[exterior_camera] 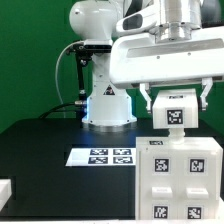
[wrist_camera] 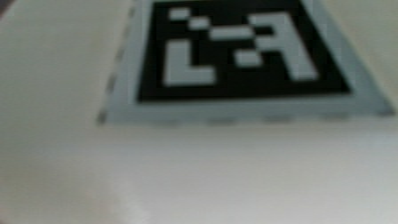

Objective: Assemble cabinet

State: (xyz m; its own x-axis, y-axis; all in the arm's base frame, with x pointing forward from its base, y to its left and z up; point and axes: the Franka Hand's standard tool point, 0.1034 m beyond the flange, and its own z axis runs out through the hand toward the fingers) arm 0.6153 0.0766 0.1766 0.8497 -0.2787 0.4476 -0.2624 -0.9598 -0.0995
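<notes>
The gripper (exterior_camera: 177, 97) hangs low over the near side of the black desk (exterior_camera: 40, 140), its two fingers (exterior_camera: 146, 99) spread wide apart. Between them sits a small white block with a black-and-white tag (exterior_camera: 177, 112), above the cabinet. Whether the fingers actually press on that block cannot be told. The cabinet, a white boxy body with several more tags on its front, stands directly under the gripper. In the wrist view, a white surface (wrist_camera: 196, 170) fills the picture, blurred, with one large tag (wrist_camera: 231, 50) close to the camera. Beyond the gripper, towards the arm's base (exterior_camera: 108, 108), the marker board (exterior_camera: 100, 156) lies flat on the desk.
</notes>
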